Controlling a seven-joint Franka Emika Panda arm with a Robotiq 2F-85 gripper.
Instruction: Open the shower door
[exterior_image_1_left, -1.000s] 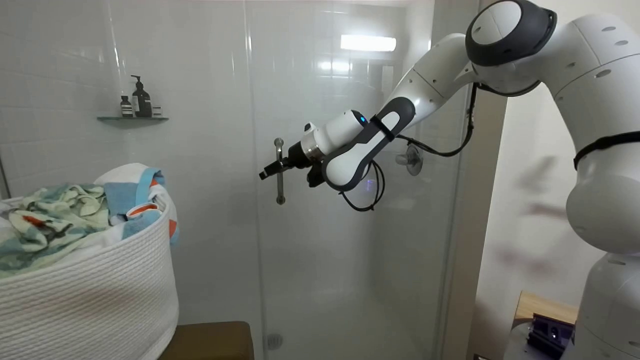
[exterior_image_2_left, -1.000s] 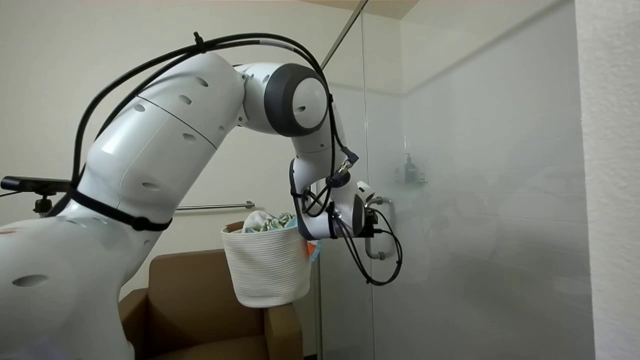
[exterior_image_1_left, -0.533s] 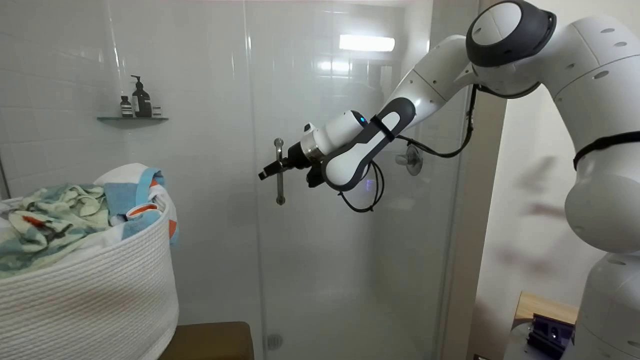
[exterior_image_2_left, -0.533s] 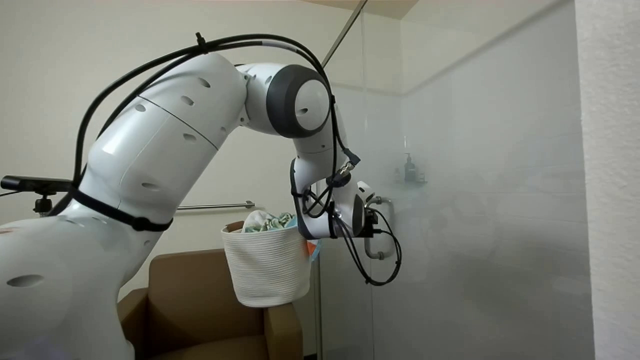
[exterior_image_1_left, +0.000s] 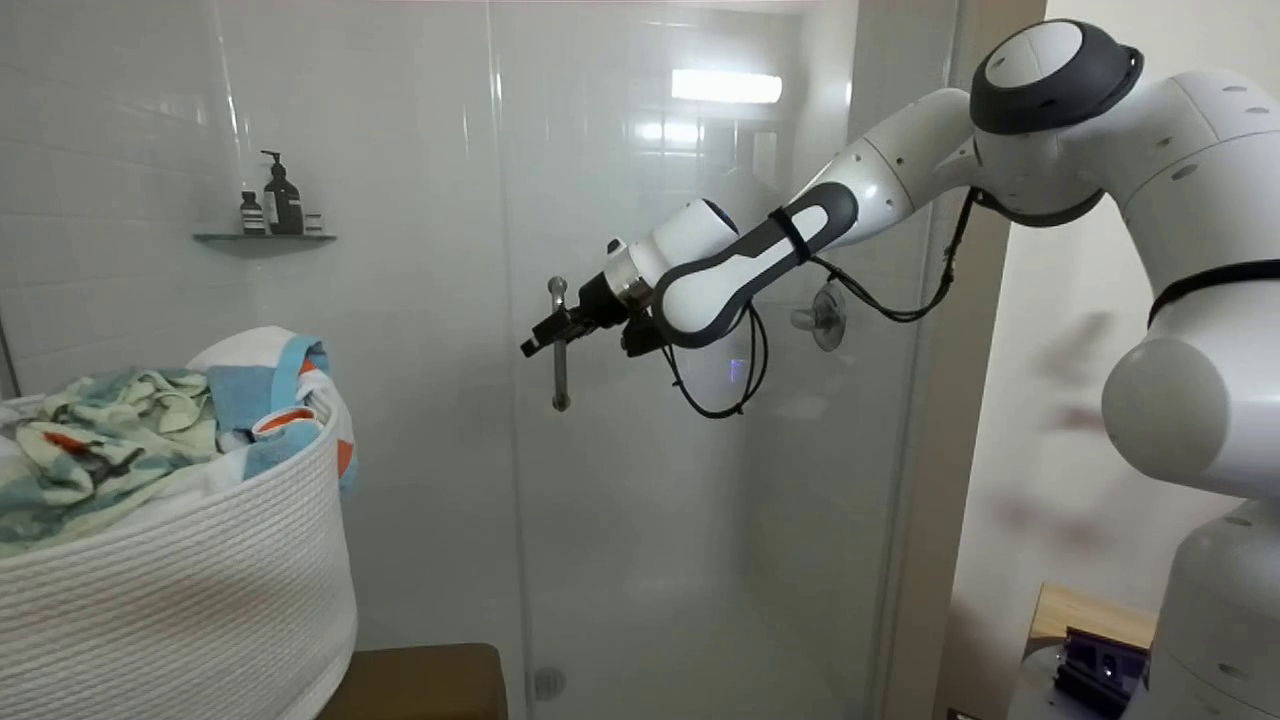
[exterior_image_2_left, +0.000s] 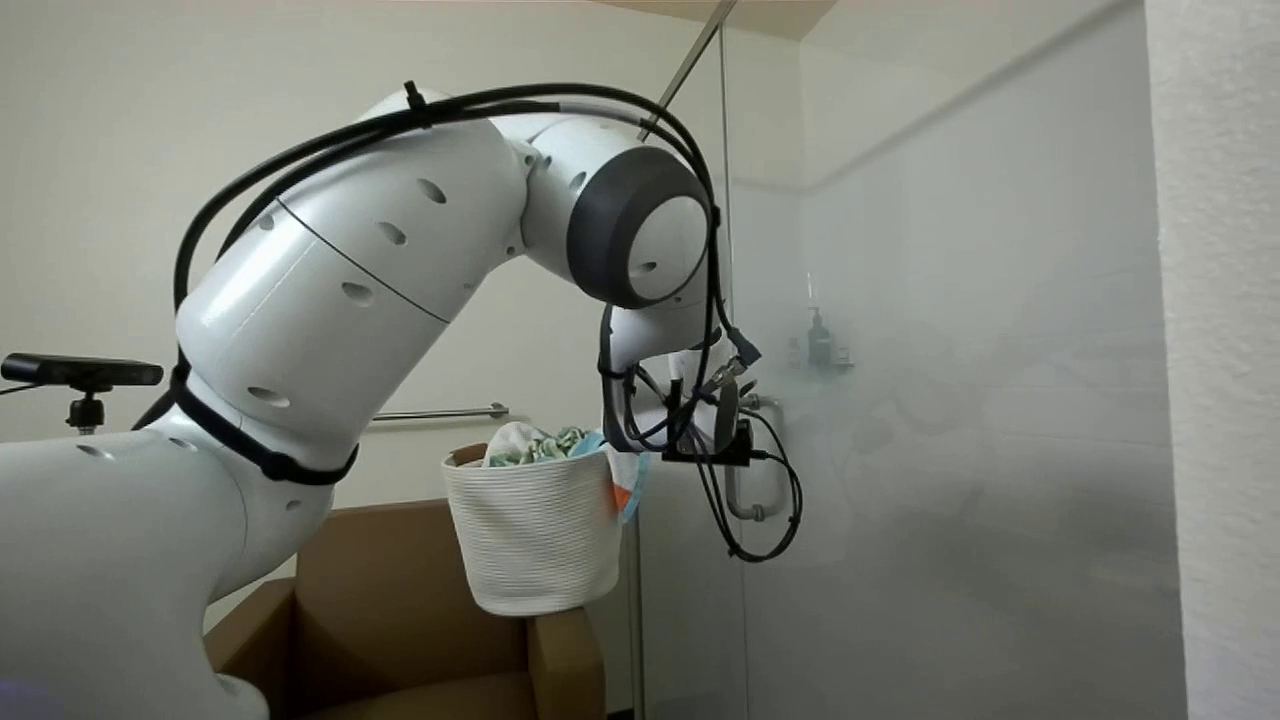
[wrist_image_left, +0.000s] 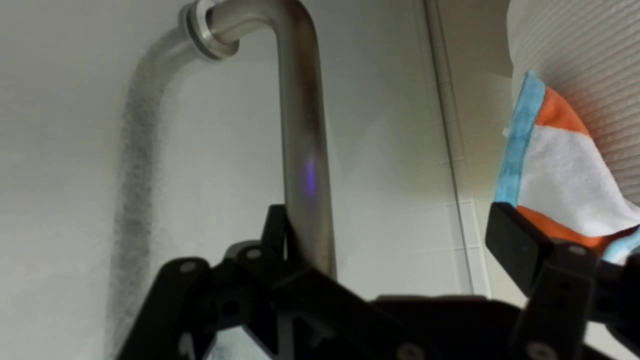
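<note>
while the fingers (wrist_image_left: 520, 250) stand spread wide with nothing clasped, the bar handle (wrist_image_left: 305, 130) lies between them, and your coming move turns on that. its long axis is upright, running on above and below the fingers, and it crosses the line along which they would close, so you should need little twist first. the bar isn't midway: it sits by the finger on the glass side, touching or just beside, you can't tell which, and well apart from the finger on the room side. beyond that glass-side finger is the glass of the shower door (exterior_image_1_left: 640, 520), which looks shut. your likely next step is to bring the fingers in round the bar, then draw it away from the glass. watch the room-side finger as you pull: a towel (wrist_image_left: 565, 180) shows past it, how near you can't tell, and it could snag.
</note>
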